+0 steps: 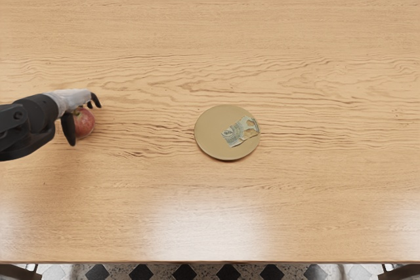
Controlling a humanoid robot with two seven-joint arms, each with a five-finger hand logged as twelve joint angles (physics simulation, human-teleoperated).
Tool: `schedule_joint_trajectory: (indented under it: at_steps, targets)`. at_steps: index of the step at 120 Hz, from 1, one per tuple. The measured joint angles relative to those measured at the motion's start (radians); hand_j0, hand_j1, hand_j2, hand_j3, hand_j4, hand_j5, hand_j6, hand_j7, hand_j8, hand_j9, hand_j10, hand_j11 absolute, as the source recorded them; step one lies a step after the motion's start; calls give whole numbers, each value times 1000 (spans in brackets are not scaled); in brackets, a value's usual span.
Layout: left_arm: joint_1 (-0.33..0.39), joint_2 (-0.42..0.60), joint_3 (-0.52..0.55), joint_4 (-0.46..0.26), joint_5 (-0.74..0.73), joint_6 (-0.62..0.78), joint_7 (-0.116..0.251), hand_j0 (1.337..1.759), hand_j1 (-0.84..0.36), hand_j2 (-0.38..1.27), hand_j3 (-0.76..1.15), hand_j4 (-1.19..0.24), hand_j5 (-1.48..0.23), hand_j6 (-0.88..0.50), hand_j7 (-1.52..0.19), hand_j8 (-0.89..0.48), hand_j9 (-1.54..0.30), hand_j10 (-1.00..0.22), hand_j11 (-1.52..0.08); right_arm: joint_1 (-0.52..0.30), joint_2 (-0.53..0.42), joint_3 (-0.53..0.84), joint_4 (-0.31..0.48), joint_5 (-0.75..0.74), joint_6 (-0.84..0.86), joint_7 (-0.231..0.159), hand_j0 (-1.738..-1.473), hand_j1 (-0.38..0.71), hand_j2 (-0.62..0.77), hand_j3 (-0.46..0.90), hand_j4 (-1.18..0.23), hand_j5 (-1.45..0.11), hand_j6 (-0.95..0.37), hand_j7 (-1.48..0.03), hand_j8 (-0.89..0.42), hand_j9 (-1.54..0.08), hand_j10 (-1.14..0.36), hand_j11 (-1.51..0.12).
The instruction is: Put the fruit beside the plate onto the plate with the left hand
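The left hand (pixel 77 111) hangs low over the table (pixel 275 44), just in from the picture's left edge, at the end of a dark forearm (pixel 26 126) that comes in from that side. The hand is wide: the thumb (pixel 68 130) points down on the near side, and the dark fingertips (pixel 96 102) reach out on the far side, with a clear span between them. In that span, directly under the palm, sits the apple (pixel 85 124), red and resting on the wood. The thumb crosses its left edge and the other fingers pass over its top, but they are not closed on it.

Well off to the hand's right, with bare table between, lies the plate (pixel 213 139), round, flat and tan. The apple is well apart from it. On the plate's right half is a small pale grey-green patch (pixel 240 131); I cannot tell whether it is an object or a printed mark.
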Motion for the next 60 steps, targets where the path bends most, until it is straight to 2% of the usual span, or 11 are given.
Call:
schedule_joint_trajectory:
  at_steps: [48, 60]
  targets:
    - [0, 3, 0, -3, 0, 2, 0, 1658, -172, 116, 0, -451, -587, -452, -586, -452, -586, -451, -586, 0, 0, 0, -1, 0, 0, 0, -1658, -333, -3, 0, -13, -17, -13, -17, -13, -17, -13, -17]
    - [-1, 4, 0, -3, -1, 2, 0, 1657, -197, 162, 0, -490, -646, -442, -645, -413, -644, -490, -644, 0, 0, 0, -1, 0, 0, 0, -1658, -333, -3, 0, -13, -17, -13, -17, -13, -17, -13, -17]
